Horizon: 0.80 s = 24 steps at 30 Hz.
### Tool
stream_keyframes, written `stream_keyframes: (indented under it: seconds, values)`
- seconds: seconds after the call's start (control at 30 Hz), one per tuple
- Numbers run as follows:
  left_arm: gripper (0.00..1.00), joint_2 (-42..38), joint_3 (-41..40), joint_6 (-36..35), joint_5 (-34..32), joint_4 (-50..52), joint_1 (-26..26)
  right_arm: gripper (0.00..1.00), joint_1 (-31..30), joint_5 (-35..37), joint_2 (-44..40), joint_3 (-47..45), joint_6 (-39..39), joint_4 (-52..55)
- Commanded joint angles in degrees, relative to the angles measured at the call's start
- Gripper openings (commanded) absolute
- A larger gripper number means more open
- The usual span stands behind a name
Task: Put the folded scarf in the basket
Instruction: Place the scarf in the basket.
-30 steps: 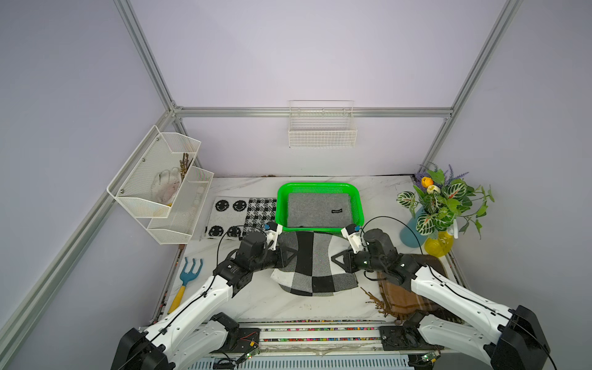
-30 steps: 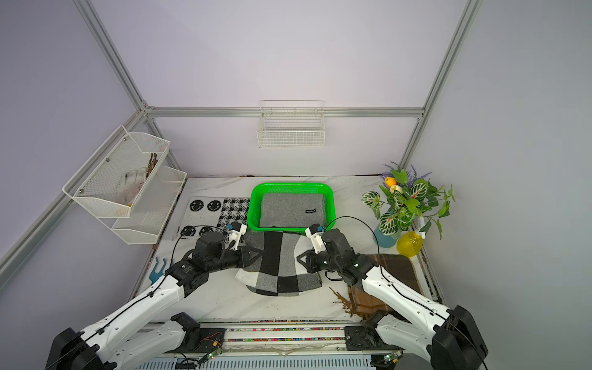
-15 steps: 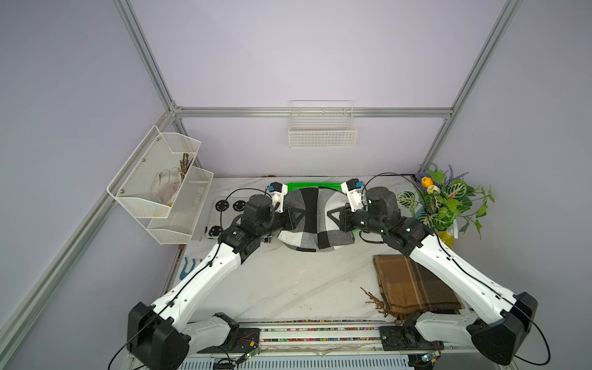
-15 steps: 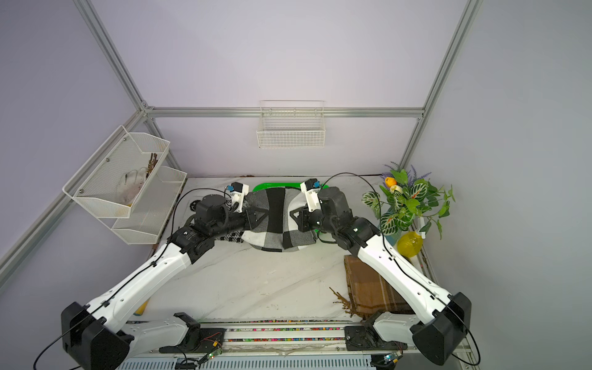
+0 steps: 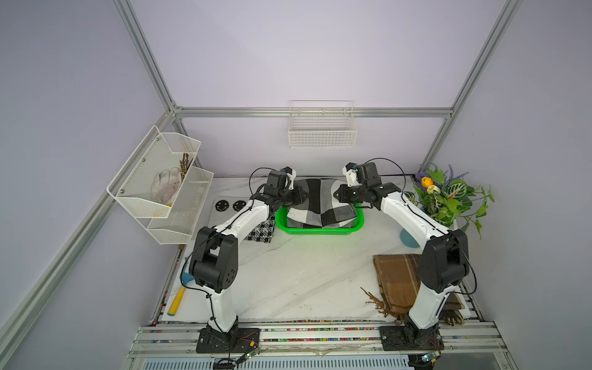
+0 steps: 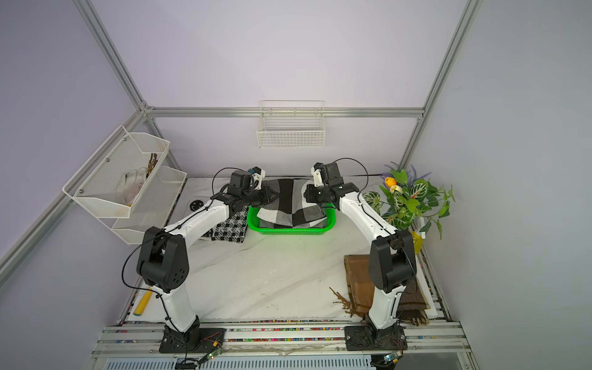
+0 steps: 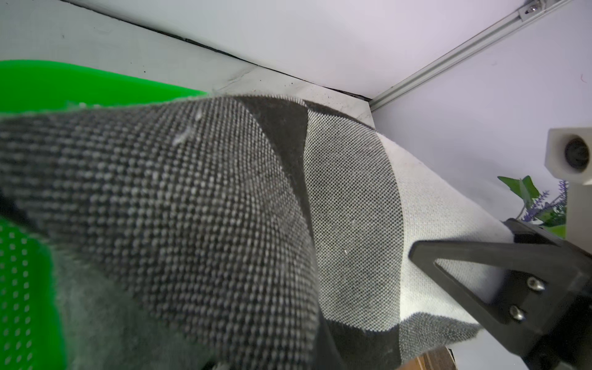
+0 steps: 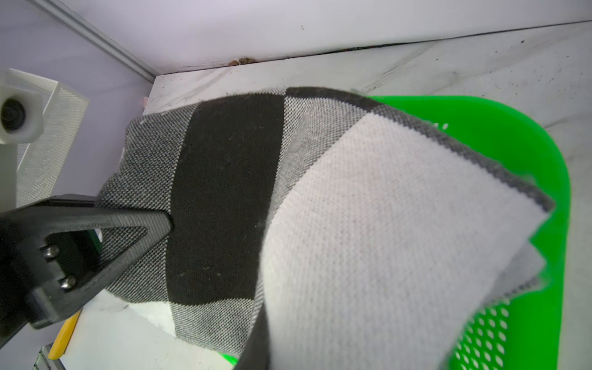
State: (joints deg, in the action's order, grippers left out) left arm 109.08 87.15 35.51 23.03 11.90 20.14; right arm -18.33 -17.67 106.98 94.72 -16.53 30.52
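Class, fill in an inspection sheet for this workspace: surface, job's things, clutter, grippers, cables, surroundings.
Surface: white marble tabletop.
Job's things: checked scarf held up over the green basket, lower edge sagging into it.
Clutter: houndstooth cloth, brown scarf, potted plant, yellow-handled tool.
Grippers: left gripper and right gripper, jaws shut on the checked scarf's opposite ends.
Cables: black cables loop over both wrists.
Surroundings: white mesh rack on side wall, wire basket on back wall.

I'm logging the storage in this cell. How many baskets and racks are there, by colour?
Green: 1, the plastic basket
White: 2, the wire basket and the two-tier mesh rack
Total: 3
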Motion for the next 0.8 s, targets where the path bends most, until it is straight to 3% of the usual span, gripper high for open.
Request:
stream_keyframes:
  seconds: [0.0, 0.13, 0.57, 0.6, 0.7, 0.77]
  values:
    - [0.0, 3.0, 4.0, -1.0, 2.1, -3.5, -1.4, 0.0, 1.0, -2.1, 2.7, 3.9, 1.7, 0.2]
    - [0.0, 6.7, 4.0, 0.9, 4.4, -5.1, -2.7, 0.0, 1.4, -1.8, 5.3, 3.5, 2.2, 0.0]
    - [0.01, 10.9, 4.4, -4.4, -3.3, 2.4, -2.9, 0.0, 1.8, 8.9, 12.2, 4.8, 3.8, 4.0]
    - [0.02, 11.0, 4.0, -4.3, -3.1, 2.1, -2.8, 0.04, 1.8, 10.0, 12.0, 4.2, 3.9, 3.8]
    - [0.08, 11.2, 3.2, -4.2, -3.5, 1.5, -2.7, 0.29, 1.8, 13.1, 12.0, 2.8, 3.8, 2.9]
    - [0.12, 11.4, 2.9, -4.2, -3.6, 1.5, -2.7, 0.33, 1.8, 14.1, 12.1, 2.5, 4.1, 3.0]
